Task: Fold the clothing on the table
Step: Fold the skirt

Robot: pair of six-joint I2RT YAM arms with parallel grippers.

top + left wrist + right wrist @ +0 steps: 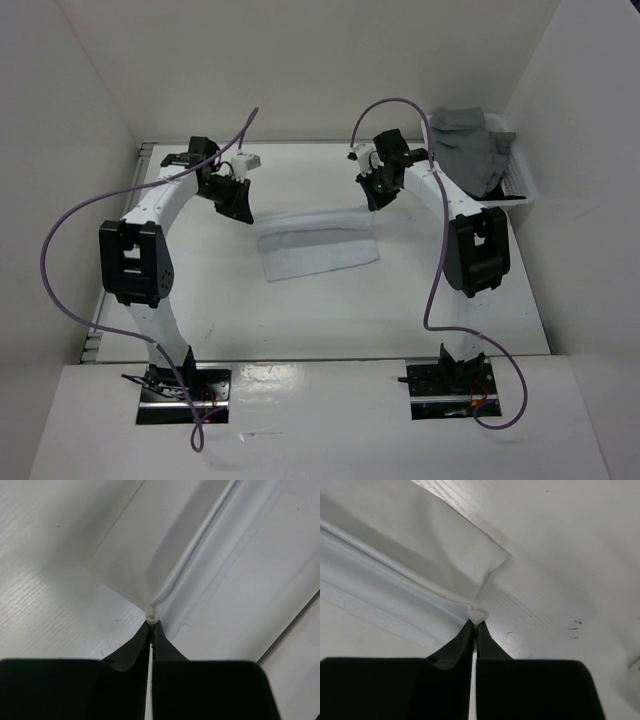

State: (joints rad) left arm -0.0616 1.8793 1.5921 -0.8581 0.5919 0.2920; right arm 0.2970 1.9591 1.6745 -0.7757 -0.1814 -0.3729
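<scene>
The white garment (pixel 315 243) — thin, plain (both far corners lifted) — is held taut at the white tabletop's (pixel 300 320) centre.

white basket (pixel 524 188) at the far right edge, grey garment (pixel 462 140) heaped in it, spilling over its rim

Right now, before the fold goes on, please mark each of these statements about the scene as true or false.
1. The left gripper is shut on the clothing. True.
2. The right gripper hangs open, holding nothing. False: it is shut on the clothing too.
3. A grey garment lies in the basket at the far right. True.
4. The clothing is inside the basket. False: it lies on the table between the arms.
</scene>
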